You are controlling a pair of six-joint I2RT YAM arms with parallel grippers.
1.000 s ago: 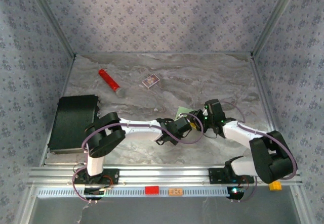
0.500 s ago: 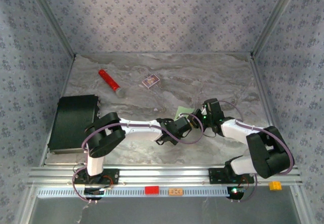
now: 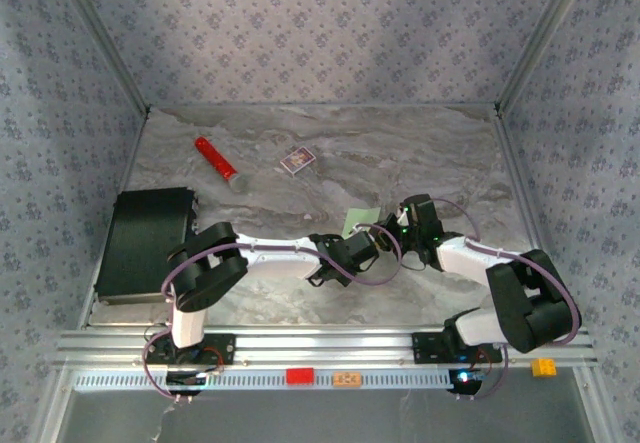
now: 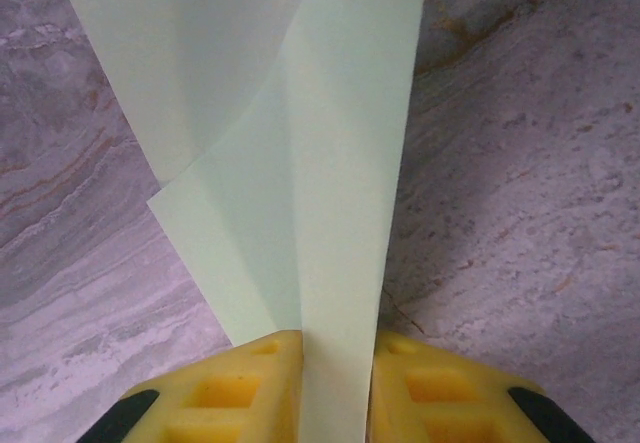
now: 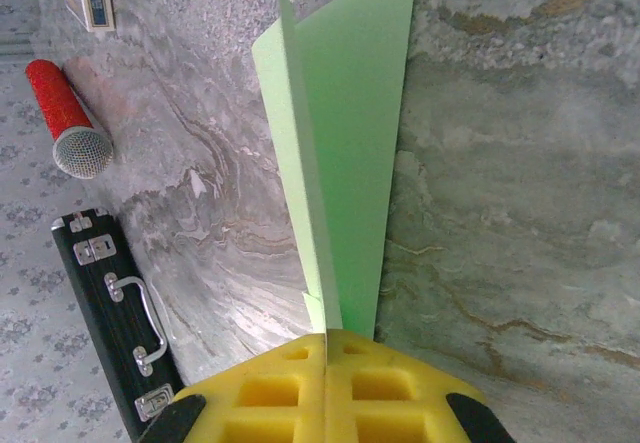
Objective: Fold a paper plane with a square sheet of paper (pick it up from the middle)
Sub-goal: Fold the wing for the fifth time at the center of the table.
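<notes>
The square sheet of paper (image 3: 360,219) is pale green and creased into a narrower, layered shape, held just above the marble table between the two arms. My right gripper (image 5: 327,341) is shut on it: the yellow fingers meet, with a folded edge of the paper (image 5: 350,143) pinched between them and standing up. In the top view this gripper (image 3: 392,231) sits at the paper's right end. My left gripper (image 4: 337,343) has its yellow fingers a little apart, and a strip of the paper (image 4: 330,163) runs through the gap. It comes in from the left (image 3: 372,247).
A red cylinder (image 3: 215,160) and a small purple-and-white card box (image 3: 297,160) lie at the back left of the table. A black case (image 3: 145,243) lies along the left edge. Patterned walls enclose the table on three sides.
The right gripper has closed onto the paper and shifted slightly left. The left gripper's fingers have eased apart. The paper now shows a little more in the top view.
</notes>
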